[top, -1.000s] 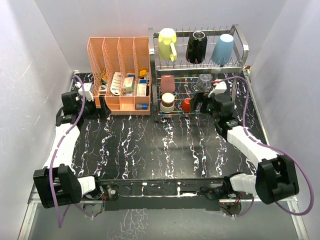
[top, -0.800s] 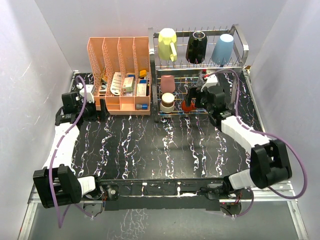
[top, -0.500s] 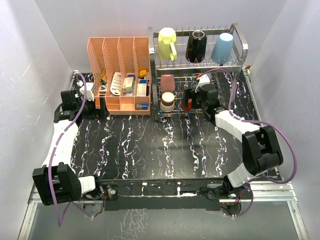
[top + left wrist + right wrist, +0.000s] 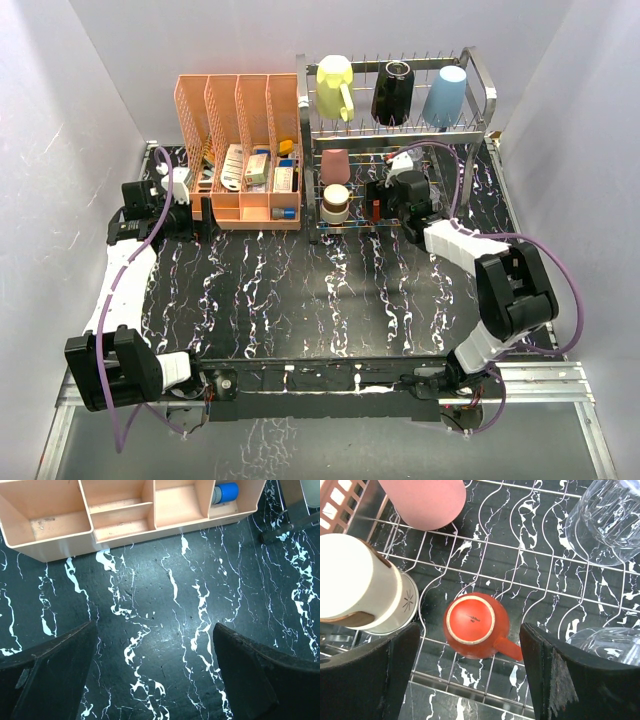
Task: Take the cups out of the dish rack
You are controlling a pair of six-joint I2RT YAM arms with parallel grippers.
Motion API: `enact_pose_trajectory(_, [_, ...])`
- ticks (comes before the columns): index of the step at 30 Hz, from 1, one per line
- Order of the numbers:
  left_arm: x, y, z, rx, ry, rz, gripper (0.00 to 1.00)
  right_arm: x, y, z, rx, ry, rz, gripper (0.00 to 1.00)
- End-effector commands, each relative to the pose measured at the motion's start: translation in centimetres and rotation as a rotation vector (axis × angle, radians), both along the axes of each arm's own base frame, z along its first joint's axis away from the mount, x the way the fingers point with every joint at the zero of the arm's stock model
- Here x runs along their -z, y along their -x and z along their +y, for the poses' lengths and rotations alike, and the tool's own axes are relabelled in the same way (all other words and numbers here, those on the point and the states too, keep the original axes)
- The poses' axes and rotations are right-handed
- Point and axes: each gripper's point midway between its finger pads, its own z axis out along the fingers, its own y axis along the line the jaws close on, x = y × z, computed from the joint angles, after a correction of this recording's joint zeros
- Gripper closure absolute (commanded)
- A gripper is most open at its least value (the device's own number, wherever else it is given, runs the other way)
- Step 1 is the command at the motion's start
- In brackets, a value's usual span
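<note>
The chrome dish rack (image 4: pixel 487 98) stands at the back right. Its top tier holds a pale yellow mug (image 4: pixel 334 86), a black mug (image 4: pixel 392 93) and a light blue tumbler (image 4: pixel 446 96). My right gripper (image 4: pixel 383 203) is open over the lower tier (image 4: pixel 540 596); its jaws (image 4: pixel 470 680) straddle an upside-down orange-red cup (image 4: pixel 472 625) without touching it. Around it lie a pink tumbler (image 4: pixel 425 500), a cream and steel cup (image 4: pixel 360 582) and two clear glasses (image 4: pixel 605 522) (image 4: pixel 607 645). My left gripper (image 4: pixel 198 217) is open and empty over the table (image 4: pixel 155 675).
A peach slotted organizer (image 4: pixel 240 150) with small bottles and boxes stands left of the rack; its base (image 4: pixel 125 515) and a blue cap (image 4: pixel 226 491) show in the left wrist view. The black marbled table (image 4: pixel 320 290) spreads in front. Grey walls close in the sides.
My right arm has swung left along the rack's lower tier, and its gripper has come from beside the clear glass to over the orange-red cup. The left arm has barely moved.
</note>
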Motion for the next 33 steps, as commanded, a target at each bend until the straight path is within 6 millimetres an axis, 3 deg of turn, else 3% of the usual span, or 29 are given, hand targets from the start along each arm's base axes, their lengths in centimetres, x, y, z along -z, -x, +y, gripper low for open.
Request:
enact_pose_trajectory(1, [-1.7,0.5,-0.6,0.034,0.022,-0.023,0.03,0.1,-1.4,0.6,-0.015,0.017,-0.047,0.17])
enact_pose_trajectory(11, [-2.4,0.6,-1.4,0.069,0.055,-0.036,0.03,2.4,-1.9,1.0,-0.034,0.031,-0.009,0.15])
enact_pose_trajectory(14, [-2.4,0.6,-1.7,0.076,0.077,-0.034,0.03,2.9,-1.7,1.6,-0.060,0.015,0.007,0.20])
enact_pose_trajectory(27, [-2.7,0.7,-3.0,0.112,0.153,-0.034,0.03,1.4,-0.8,2.3,-0.087,0.016,-0.011,0.60])
enact_pose_trajectory(33, [-2.5,1.2,-3.2,0.121,0.156,-0.028,0.03,0.4,-1.1,2.7,-0.094,0.029,-0.030,0.86])
